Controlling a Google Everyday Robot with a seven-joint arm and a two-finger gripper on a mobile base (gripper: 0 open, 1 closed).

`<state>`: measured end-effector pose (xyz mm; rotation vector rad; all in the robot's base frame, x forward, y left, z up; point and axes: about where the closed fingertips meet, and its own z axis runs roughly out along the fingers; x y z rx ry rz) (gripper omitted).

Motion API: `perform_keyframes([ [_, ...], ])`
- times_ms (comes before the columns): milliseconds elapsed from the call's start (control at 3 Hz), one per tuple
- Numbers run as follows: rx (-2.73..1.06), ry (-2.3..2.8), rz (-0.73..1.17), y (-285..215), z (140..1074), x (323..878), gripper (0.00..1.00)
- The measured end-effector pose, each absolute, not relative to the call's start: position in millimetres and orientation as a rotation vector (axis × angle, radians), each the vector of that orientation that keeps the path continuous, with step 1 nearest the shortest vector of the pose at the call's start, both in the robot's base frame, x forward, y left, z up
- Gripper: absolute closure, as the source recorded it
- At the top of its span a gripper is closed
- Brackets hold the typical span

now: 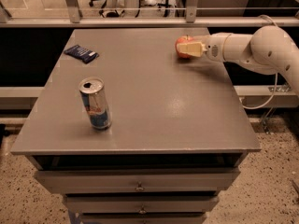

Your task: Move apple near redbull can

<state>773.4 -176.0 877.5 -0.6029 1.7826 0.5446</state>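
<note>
The gripper is closed on the apple at the table's far right side. The can stands well apart, so the carrying is not yet done.

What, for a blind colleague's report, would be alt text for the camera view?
The gripper, extended from the right, grips the apple at the far right of the table. The redbull can stands upright front left; a dark packet lies far left.
</note>
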Motion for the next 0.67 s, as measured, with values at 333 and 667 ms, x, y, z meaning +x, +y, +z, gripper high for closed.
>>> perform_keyframes([
  [333,-0.654,1.727,0.607,-157.1,907.4,751.3,1.0],
  [667,-0.763,1.665,0.659,-127.8,945.3,710.5,1.0],
])
